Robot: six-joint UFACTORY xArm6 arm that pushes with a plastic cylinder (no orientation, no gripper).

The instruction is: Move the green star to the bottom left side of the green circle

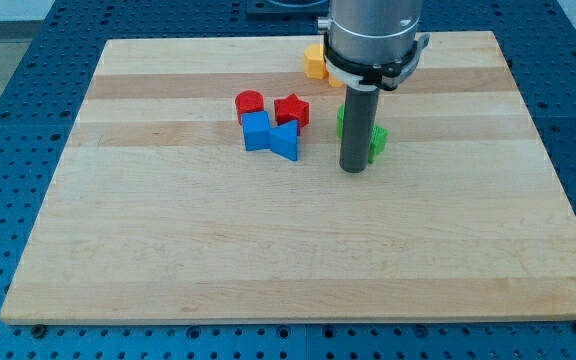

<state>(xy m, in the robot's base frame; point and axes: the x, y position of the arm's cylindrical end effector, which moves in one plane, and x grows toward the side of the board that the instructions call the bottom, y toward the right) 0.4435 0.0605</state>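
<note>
My tip [354,169] rests on the board right of its middle. The dark rod stands in front of two green blocks and hides most of each. One green piece [377,140] shows just right of the rod, touching or nearly touching it. Another green piece [339,120] peeks out at the rod's left, a little higher in the view. I cannot tell which is the star and which is the circle.
A red circle [250,104] and a red star [291,110] sit left of my tip, with two blue blocks [257,131] [285,141] just below them. An orange block [315,62] lies near the view's top edge, partly behind the arm. The wooden board [268,250] ends on blue perforated table.
</note>
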